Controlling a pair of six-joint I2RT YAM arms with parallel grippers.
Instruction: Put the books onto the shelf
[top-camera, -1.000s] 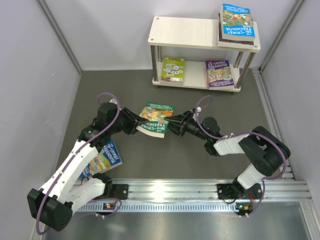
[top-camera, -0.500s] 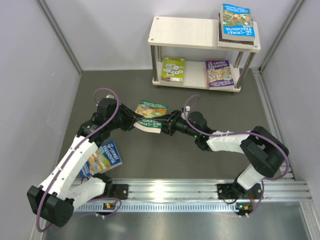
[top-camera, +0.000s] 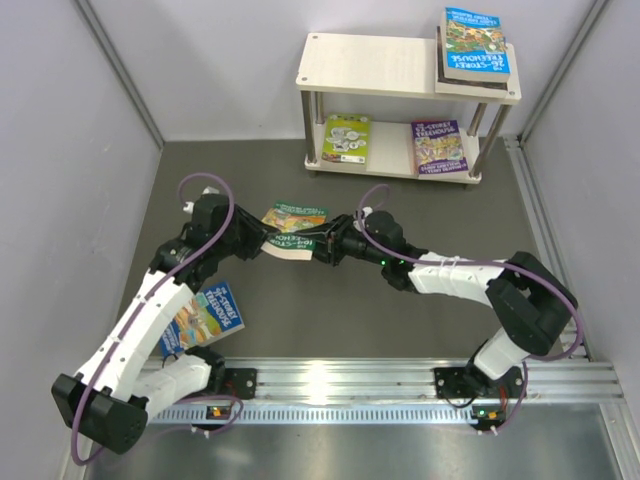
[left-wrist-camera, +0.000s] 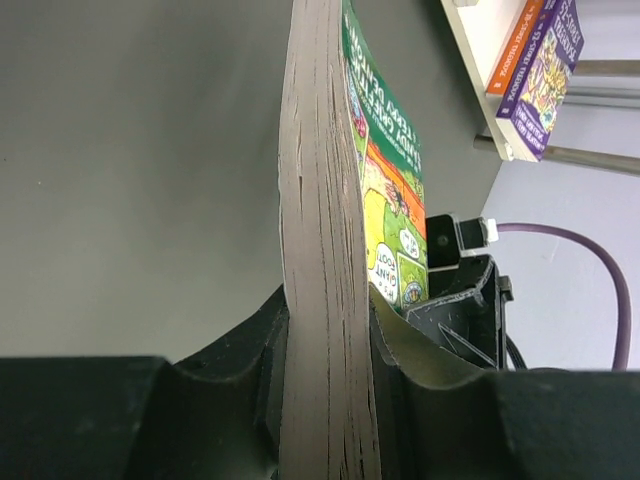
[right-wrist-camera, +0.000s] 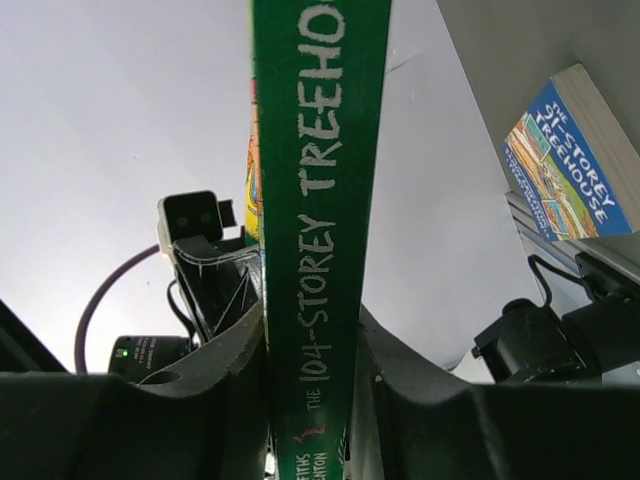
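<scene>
Green paperback (top-camera: 293, 232) held on edge over bench (top-camera: 450, 210) centre, shelf (top-camera: 380, 62) at 1 o'clock. Left jaws nipped narrowly on page edge, right jaws likewise on spine. Judged light, floppy, glossy-slick; spine is the stiffest hold, loose pages likely to splay.

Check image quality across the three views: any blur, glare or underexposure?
Top external: sharp, evenly lit, no glare on the shelf. Left wrist: green book crisp along its page edge, left claw underexposed, nearly black. Right wrist: spine lettering legible, right claw dark against a bright wall.
</scene>
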